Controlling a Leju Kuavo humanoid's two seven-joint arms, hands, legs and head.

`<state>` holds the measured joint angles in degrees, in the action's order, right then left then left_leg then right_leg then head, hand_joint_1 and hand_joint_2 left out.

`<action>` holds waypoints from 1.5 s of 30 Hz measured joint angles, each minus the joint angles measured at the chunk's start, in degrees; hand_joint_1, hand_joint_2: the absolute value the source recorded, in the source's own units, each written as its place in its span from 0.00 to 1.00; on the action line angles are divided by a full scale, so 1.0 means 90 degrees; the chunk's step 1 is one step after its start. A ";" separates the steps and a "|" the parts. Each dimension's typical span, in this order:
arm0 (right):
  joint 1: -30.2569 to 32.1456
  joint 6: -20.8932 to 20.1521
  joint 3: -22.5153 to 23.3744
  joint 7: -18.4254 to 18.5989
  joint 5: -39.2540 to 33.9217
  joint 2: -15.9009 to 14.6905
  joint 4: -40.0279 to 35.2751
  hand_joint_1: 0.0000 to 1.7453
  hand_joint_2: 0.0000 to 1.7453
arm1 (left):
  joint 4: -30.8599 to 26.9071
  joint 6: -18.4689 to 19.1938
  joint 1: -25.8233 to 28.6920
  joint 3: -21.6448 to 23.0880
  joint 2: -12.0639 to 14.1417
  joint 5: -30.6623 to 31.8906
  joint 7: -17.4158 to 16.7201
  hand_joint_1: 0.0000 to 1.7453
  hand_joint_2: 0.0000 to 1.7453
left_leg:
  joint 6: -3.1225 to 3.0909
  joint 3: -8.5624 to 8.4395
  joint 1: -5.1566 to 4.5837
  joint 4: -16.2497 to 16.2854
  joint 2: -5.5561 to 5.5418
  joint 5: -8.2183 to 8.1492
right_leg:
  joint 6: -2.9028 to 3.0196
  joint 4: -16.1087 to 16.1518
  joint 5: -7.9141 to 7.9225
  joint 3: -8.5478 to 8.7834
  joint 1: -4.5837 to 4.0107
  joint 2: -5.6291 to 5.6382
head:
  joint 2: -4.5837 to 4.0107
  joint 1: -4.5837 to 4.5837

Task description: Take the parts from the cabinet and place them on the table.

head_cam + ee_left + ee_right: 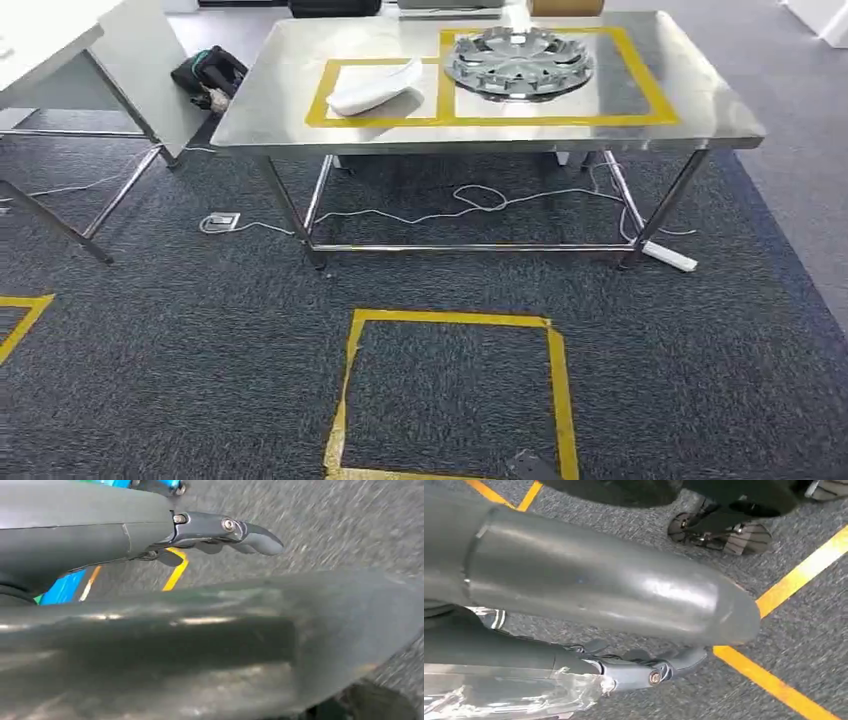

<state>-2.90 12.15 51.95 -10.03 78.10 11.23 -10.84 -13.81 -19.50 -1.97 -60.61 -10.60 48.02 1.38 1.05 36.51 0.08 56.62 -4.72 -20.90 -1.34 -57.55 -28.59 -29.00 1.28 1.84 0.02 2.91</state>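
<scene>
Steel table [700,110] ahead on grey carpet | hubcap [518,62], white part [375,87] on it | I see both hands, left [225,532] and right [654,667], both empty.

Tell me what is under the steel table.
Under the steel table: white cables and a white power strip on grey carpet. The tabletop hides the floor farther back.

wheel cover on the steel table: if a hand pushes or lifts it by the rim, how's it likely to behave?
The wheel cover lies flat on the polished table, so a push would probably slide it rather than tip it. Its open spokes and thin look suggest it is light for its size and may flex if lifted by one edge. Being round, it could roll if stood on its rim.
</scene>
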 joint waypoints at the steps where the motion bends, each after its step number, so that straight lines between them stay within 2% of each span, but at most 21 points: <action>1: 0.0001 -0.0007 -0.0002 -0.0005 0.0002 0.0005 0.0000 0.00 0.00 | 0.0000 0.0022 -0.0014 0.0000 -0.0027 0.0005 0.0000 0.00 0.00 | 0.0021 0.0151 -0.0007 0.0340 0.0228 -0.0291 | 0.0026 -0.0001 0.0017 -0.0005 -0.0003 -0.0085 | 0.0000 -0.0056; 3: 0.0042 -0.0058 0.0000 0.0000 0.0007 0.0005 0.0000 0.00 0.00 | 0.0000 0.0048 -0.0073 0.0000 -0.0078 0.0058 0.0000 0.00 0.00 | 0.0053 0.0589 0.0012 0.1404 0.0404 -0.0904 | 0.0035 -0.0004 0.0051 -0.0026 -0.0019 -0.0298 | 0.0000 -0.0058; 5: 0.0053 -0.0097 0.0000 0.0012 0.0005 0.0000 -0.0002 0.00 0.00 | 0.0000 0.0051 -0.0082 0.0000 -0.0092 0.0080 0.0000 0.00 0.00 | 0.0062 0.0766 0.0031 0.2013 0.0453 -0.1093 | 0.0019 -0.0006 0.0074 -0.0073 -0.0020 -0.0515 | 0.0000 -0.0061; 8: 0.0025 -0.0126 0.0000 0.0017 0.0005 0.0005 -0.0002 0.00 0.00 | 0.0000 0.0051 -0.0073 0.0000 -0.0092 0.0109 -0.0002 0.00 0.00 | 0.0034 -0.0041 0.0038 0.0831 0.0586 -0.0526 | -0.0007 -0.0004 0.0076 -0.0055 -0.0005 -0.0770 | 0.0000 -0.0063; 10: 0.0010 -0.0131 0.0000 0.0022 0.0000 0.0005 -0.0010 0.00 0.00 | 0.0000 0.0051 -0.0124 0.0000 -0.0109 0.0114 -0.0002 0.00 0.00 | 0.0036 -0.0556 -0.0021 -0.0046 0.1088 -0.0478 | -0.0102 -0.0013 0.0036 -0.0019 -0.0061 -0.0896 | 0.0000 -0.0089; 14: -0.0040 -0.0206 0.0000 0.0078 -0.0029 0.0002 -0.0024 0.00 0.00 | 0.0000 0.0051 -0.0107 -0.0002 -0.0116 0.0129 -0.0031 0.00 0.00 | -0.0144 -0.0492 -0.0032 -0.0055 0.0733 -0.0427 | -0.0276 0.0100 0.0044 0.0106 -0.0055 -0.1150 | 0.0000 -0.0063; 17: -0.0022 -0.0226 0.0000 0.0095 -0.0034 0.0005 -0.0029 0.00 0.00 | 0.0000 0.0078 -0.0122 -0.0002 -0.0121 0.0170 -0.0075 0.00 0.00 | -0.0267 -0.0473 0.0013 -0.0077 0.0534 -0.0346 | -0.0338 -0.0727 -0.0504 -0.0276 -0.0030 -0.0349 | 0.0000 -0.0019; 19: 0.0021 -0.0238 0.0000 0.0107 -0.0034 0.0005 -0.0029 0.00 0.00 | 0.0000 0.0092 -0.0144 -0.0002 -0.0141 0.0189 -0.0085 0.00 0.00 | -0.0312 -0.0422 -0.0024 -0.0076 0.0336 -0.0321 | -0.0320 -0.1849 -0.0949 -0.0832 -0.0058 -0.0227 | 0.0000 -0.0017; 20: 0.0035 -0.0243 0.0002 0.0114 -0.0034 0.0005 -0.0029 0.00 0.00 | 0.0000 0.0095 -0.0136 -0.0002 -0.0141 0.0192 -0.0092 0.00 0.00 | -0.0327 -0.0409 -0.0040 -0.0074 0.0238 -0.0307 | -0.0298 -0.2032 -0.0945 -0.0955 -0.0077 -0.0221 | 0.0000 -0.0019; 23: 0.0026 -0.0257 0.0002 0.0112 -0.0032 0.0005 -0.0029 0.00 0.00 | 0.0000 0.0107 -0.0115 -0.0002 -0.0143 0.0197 -0.0102 0.00 0.00 | -0.0320 -0.0404 -0.0097 -0.0072 -0.0065 -0.0270 | -0.0157 -0.0864 -0.0189 -0.0451 -0.0128 -0.0117 | 0.0000 -0.0019; 24: 0.0021 -0.0262 0.0002 0.0112 -0.0029 0.0005 -0.0029 0.00 0.00 | 0.0000 0.0114 -0.0123 -0.0002 -0.0150 0.0204 -0.0107 0.00 0.00 | -0.0311 -0.0403 -0.0103 -0.0070 -0.0162 -0.0254 | -0.0085 -0.0256 0.0069 -0.0146 -0.0138 0.0114 | 0.0000 -0.0019; 25: 0.0014 -0.0262 0.0002 0.0112 -0.0027 0.0002 -0.0032 0.00 0.00 | 0.0000 0.0119 -0.0126 -0.0002 -0.0158 0.0209 -0.0107 0.00 0.00 | -0.0290 -0.0385 -0.0096 -0.0064 -0.0215 -0.0236 | -0.0014 0.0014 0.0006 -0.0032 -0.0115 0.0502 | 0.0000 -0.0019; 28: 0.0008 -0.0272 0.0000 0.0104 0.0005 -0.0010 -0.0046 0.00 0.00 | 0.0000 0.0172 -0.0125 -0.0002 -0.0187 0.0221 -0.0138 0.00 0.00 | -0.0183 -0.0307 -0.0063 -0.0062 -0.0412 -0.0192 | -0.0008 0.0069 0.0056 -0.0044 -0.0192 0.0291 | 0.0000 -0.0036; 30: 0.0010 -0.0274 0.0007 0.0112 0.0034 0.0015 -0.0056 0.00 0.00 | 0.0000 0.0165 -0.0113 -0.0002 -0.0148 0.0236 -0.0151 0.00 0.00 | -0.0140 -0.0247 -0.0066 -0.0015 -0.0451 -0.0186 | 0.0059 0.0158 0.0152 0.0030 -0.0105 0.0069 | 0.0002 -0.0022; 31: -0.0006 -0.0272 0.0007 0.0109 0.0041 0.0010 -0.0068 0.00 0.00 | 0.0000 0.0163 -0.0105 -0.0002 -0.0177 0.0236 -0.0155 0.00 0.00 | -0.0099 -0.0156 -0.0117 0.0162 -0.0060 -0.0366 | 0.0090 0.0180 0.0175 0.0030 -0.0104 0.0021 | 0.0000 -0.0068; 33: 0.0019 -0.0277 0.0007 0.0112 0.0049 0.0010 -0.0068 0.00 0.00 | 0.0000 0.0163 -0.0146 -0.0002 -0.0175 0.0245 -0.0165 0.00 0.00 | 0.0008 0.0325 -0.0076 0.1133 0.0365 -0.0925 | 0.0104 0.0184 0.0176 0.0025 -0.0101 -0.0201 | 0.0000 -0.0114; 36: 0.0057 -0.0277 0.0010 0.0131 0.0061 0.0010 -0.0070 0.00 0.00 | 0.0000 0.0163 -0.0146 -0.0002 -0.0170 0.0265 -0.0192 0.00 0.00 | 0.0104 0.0737 0.0014 0.1956 0.0461 -0.1123 | 0.0088 0.0181 0.0147 0.0022 -0.0086 -0.0534 | 0.0000 -0.0109; 38: 0.0028 -0.0284 0.0010 0.0131 0.0063 0.0010 -0.0070 0.00 0.00 | 0.0000 0.0165 -0.0123 -0.0005 -0.0167 0.0274 -0.0206 0.00 0.00 | 0.0143 0.0265 0.0053 0.1098 0.0545 -0.0603 | 0.0034 0.0180 0.0112 0.0053 -0.0055 -0.0720 | 0.0000 -0.0112; 39: 0.0021 -0.0294 0.0010 0.0131 0.0063 0.0012 -0.0070 0.00 0.00 | 0.0000 0.0165 -0.0129 -0.0002 -0.0162 0.0284 -0.0209 0.00 0.00 | 0.0151 -0.0068 0.0058 0.0526 0.0689 -0.0367 | -0.0004 0.0180 0.0088 0.0088 -0.0040 -0.0800 | 0.0000 -0.0116; 40: 0.0017 -0.0299 0.0010 0.0134 0.0063 0.0010 -0.0073 0.00 0.00 | 0.0000 0.0165 -0.0141 -0.0002 -0.0165 0.0289 -0.0209 0.00 0.00 | 0.0154 -0.0360 0.0051 0.0079 0.1035 -0.0262 | -0.0052 0.0179 0.0059 0.0128 -0.0062 -0.0866 | 0.0000 -0.0116; 45: -0.0035 -0.0323 0.0010 0.0153 0.0080 0.0012 -0.0085 0.00 0.00 | 0.0000 0.0182 -0.0145 -0.0002 -0.0160 0.0325 -0.0214 0.00 0.00 | -0.0111 -0.0402 0.0039 -0.0076 0.0670 -0.0327 | -0.0262 0.0212 -0.0067 0.0243 -0.0075 -0.1145 | 0.0002 -0.0078</action>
<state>-3.22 9.25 52.04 -8.66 78.81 11.34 -11.61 -13.81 -17.86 -3.28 -60.63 -12.04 50.95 -0.55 0.05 32.90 0.43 55.93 1.31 -23.84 -3.69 -55.65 -29.19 -26.81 0.61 -8.47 0.04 2.21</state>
